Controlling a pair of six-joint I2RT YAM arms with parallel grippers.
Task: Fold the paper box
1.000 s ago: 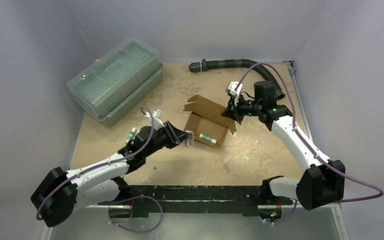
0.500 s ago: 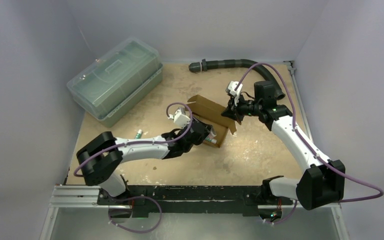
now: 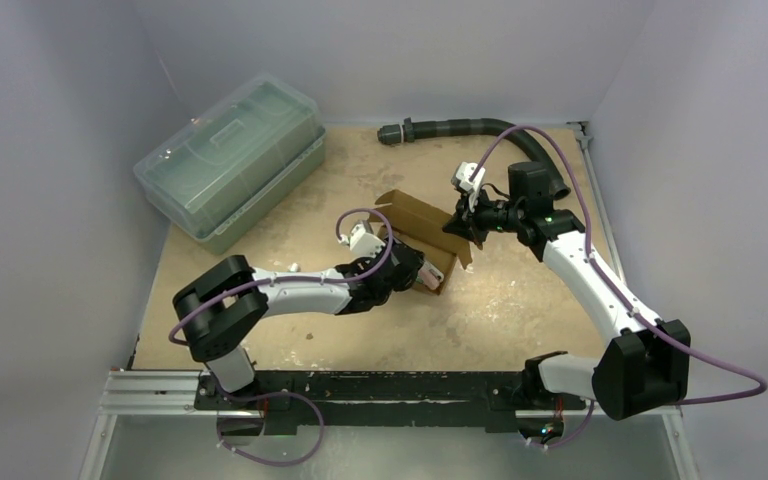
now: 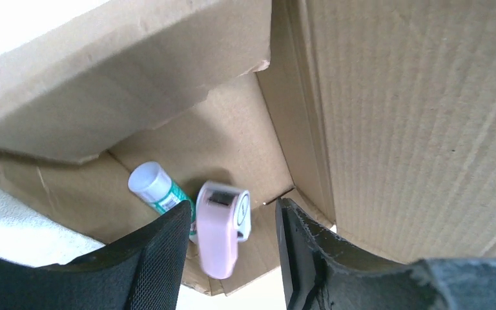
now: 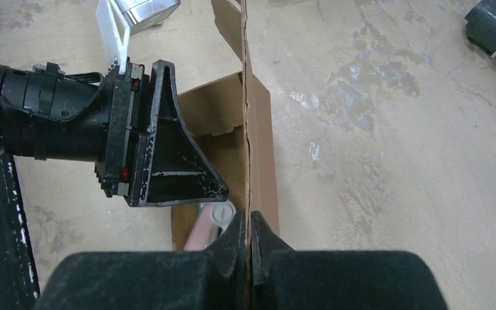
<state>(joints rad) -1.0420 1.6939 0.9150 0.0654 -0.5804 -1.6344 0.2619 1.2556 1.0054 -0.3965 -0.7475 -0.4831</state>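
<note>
Left wrist view, jaws: the left gripper (image 4: 234,210) has its fingers parted. A pale pink item (image 4: 219,236) sits in the gap, close to one finger and clear of the other, so it looks released rather than pinched.
Right wrist view, jaws: the right gripper (image 5: 247,223) is closed tight on a thin upright cardboard wall of the paper box (image 5: 261,148).
Inside the box: a small tube (image 4: 155,187) with a white cap and green label lies on the cardboard floor, just beside the pink item.
Box position: the paper box (image 3: 425,215) sits mid-table, between the two grippers and well apart from the plastic bin (image 3: 230,165) at the far left.
Done so far: the walls appear raised into an open tray, with one side held up by the right arm.
Left to do: the flaps stand loose and nothing is closed or tucked, so I judge most of the folding still to come.
Change, left arm: a second ago it was outside the box's near-left edge. It has since stretched across, and its gripper (image 3: 415,270) now reaches into the box.
Change, right arm: its gripper (image 3: 463,222) has not shifted, and the box has stayed put.
</note>
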